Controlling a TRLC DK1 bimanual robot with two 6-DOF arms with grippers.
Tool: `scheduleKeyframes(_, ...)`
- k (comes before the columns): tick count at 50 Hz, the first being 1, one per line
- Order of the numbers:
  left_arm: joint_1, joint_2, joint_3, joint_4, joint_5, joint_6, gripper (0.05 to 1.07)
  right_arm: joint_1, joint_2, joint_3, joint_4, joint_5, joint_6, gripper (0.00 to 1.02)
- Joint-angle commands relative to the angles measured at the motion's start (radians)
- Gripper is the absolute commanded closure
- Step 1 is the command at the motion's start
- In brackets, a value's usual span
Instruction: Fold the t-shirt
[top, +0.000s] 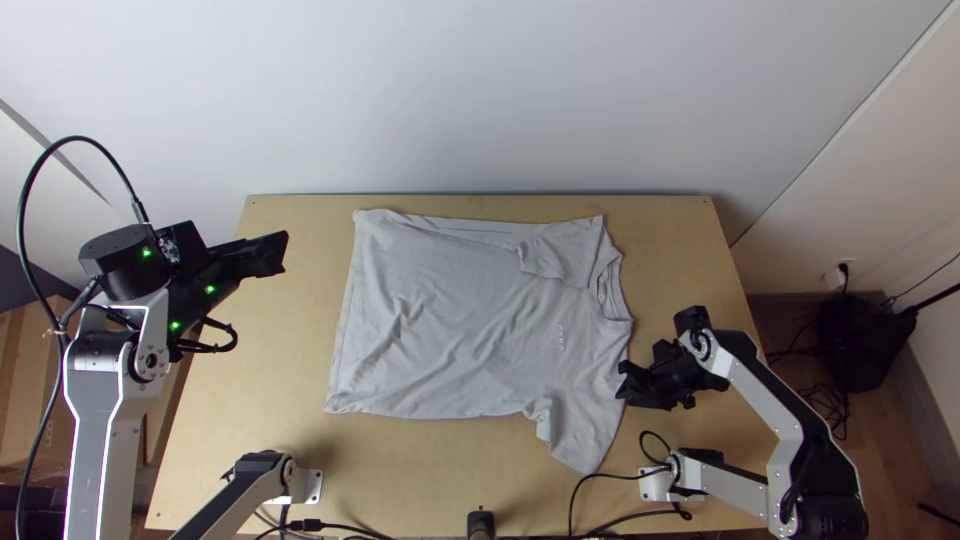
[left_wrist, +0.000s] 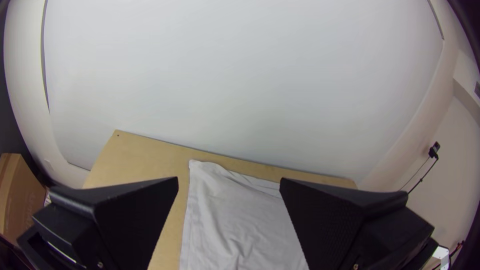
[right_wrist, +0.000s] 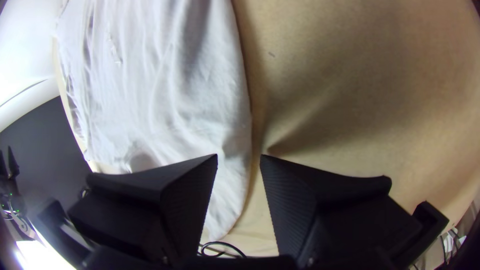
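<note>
In the top view the light grey t-shirt (top: 450, 320) lies spread and lightly wrinkled, collar to the right and hem to the left. Its upper sleeve lies over the body; the lower one points toward the near edge. My left gripper (top: 284, 254) is left of the hem, away from the cloth. My right gripper (top: 623, 384) is by the shirt's right edge, below the collar. In the left wrist view the open left gripper (left_wrist: 229, 178) has the shirt (left_wrist: 225, 215) beyond it. The open right gripper (right_wrist: 239, 156) is over the edge of the shirt (right_wrist: 200, 110), holding nothing.
The wooden table (top: 480, 206) backs onto a pale wall (top: 480, 100). Black cables (top: 620, 518) run along its near edge beside the right arm's base. A small black object (top: 481, 522) stands at the middle of the near edge.
</note>
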Motion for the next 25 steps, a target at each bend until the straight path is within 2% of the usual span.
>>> scheduleKeyframes(1, 0.007, -0.020, -0.020, -0.029, -0.001, 0.038, 0.10, 0.044, 0.023, -0.038, 0.029, -0.001, 0.047, 0.67)
scheduleKeyframes(9, 0.006, -0.029, -0.022, -0.138, 0.005, 0.135, 0.10, 0.090, 0.054, -0.054, 0.044, 0.000, 0.065, 0.69)
scheduleKeyframes(12, 0.006, -0.037, -0.034, -0.212, 0.008, 0.218, 0.10, 0.101, 0.049, -0.052, 0.058, 0.009, 0.066, 0.92)
scheduleKeyframes(13, 0.006, -0.043, -0.045, -0.229, 0.008, 0.244, 0.10, 0.102, 0.048, -0.054, 0.062, 0.012, 0.066, 0.98)
scheduleKeyframes(14, 0.006, -0.050, -0.066, -0.247, 0.007, 0.282, 0.10, 0.104, 0.048, -0.054, 0.062, 0.014, 0.066, 1.00)
scheduleKeyframes(16, 0.007, -0.067, -0.102, -0.256, 0.007, 0.327, 0.10, 0.112, 0.048, -0.055, 0.062, 0.020, 0.066, 1.00)
scheduleKeyframes(20, 0.006, -0.112, -0.218, -0.299, 0.007, 0.509, 0.10, 0.121, 0.029, -0.046, 0.044, 0.026, 0.066, 1.00)
scheduleKeyframes(25, 0.006, -0.161, -0.382, -0.332, -0.044, 0.675, 0.11, 0.116, -0.003, -0.020, 0.012, 0.025, 0.070, 1.00)
